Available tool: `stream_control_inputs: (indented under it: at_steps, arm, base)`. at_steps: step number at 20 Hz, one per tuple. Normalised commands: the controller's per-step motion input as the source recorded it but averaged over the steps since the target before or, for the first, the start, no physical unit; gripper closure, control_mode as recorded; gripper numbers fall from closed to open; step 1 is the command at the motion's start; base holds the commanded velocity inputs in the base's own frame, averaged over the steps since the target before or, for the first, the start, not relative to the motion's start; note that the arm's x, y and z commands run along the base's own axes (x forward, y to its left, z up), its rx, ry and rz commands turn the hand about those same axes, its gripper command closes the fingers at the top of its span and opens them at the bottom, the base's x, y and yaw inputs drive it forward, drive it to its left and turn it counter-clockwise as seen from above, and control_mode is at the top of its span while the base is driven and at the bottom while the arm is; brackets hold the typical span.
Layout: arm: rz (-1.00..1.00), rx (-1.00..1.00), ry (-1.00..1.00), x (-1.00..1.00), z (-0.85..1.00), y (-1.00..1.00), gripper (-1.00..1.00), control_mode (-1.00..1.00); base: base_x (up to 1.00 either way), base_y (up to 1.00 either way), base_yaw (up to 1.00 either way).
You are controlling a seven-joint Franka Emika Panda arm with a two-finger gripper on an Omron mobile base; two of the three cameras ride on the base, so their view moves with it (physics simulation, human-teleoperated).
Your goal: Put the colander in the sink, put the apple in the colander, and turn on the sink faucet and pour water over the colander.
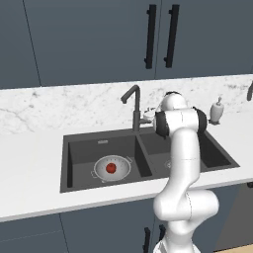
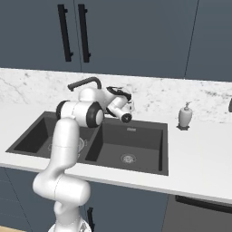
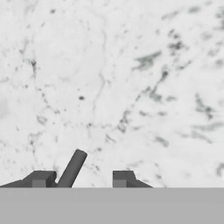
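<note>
The silver colander (image 1: 101, 171) rests in the left basin of the dark sink (image 1: 79, 148), and the red apple (image 1: 111, 168) lies inside it. Behind the divider rises the dark faucet (image 1: 135, 105), its spout (image 2: 84, 82) bent out toward the left basin. My gripper (image 2: 130, 107) is at the faucet's base on the right side, facing the marble backsplash. In the hand view the gripper (image 3: 83, 179) is open, and the faucet's thin dark lever (image 3: 72, 168) slants up between the fingertips, close to the left one (image 3: 41, 178). No water is visible.
A white pump bottle (image 1: 216, 110) stands on the counter right of the sink, also seen as the bottle (image 2: 185, 116) in the right base view. The right basin (image 2: 136, 145) holds only its drain. Dark cabinets with black handles (image 1: 150, 35) hang above.
</note>
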Motion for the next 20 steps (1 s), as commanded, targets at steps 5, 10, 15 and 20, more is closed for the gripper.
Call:
stream_control_inputs:
  at_steps: [5,10,15,20]
  arm:
    - [-0.08,0.01,0.01,-0.14,-0.01,-0.77,1.0,-1.0]
    - [-0.04,0.03,0.02,-0.17,0.0,-0.86,1.0,-1.0]
    - [-0.01,0.05,0.06,-0.17,0.0,-0.93,1.0,-1.0]
    - [0.0,0.07,0.09,-0.16,0.0,-0.96,1.0,-1.0]
  base:
    - [0.0,0.0,0.0]
    - [0.0,0.0,0.0]
    - [0.0,0.0,0.0]
    - [0.0,0.0,0.0]
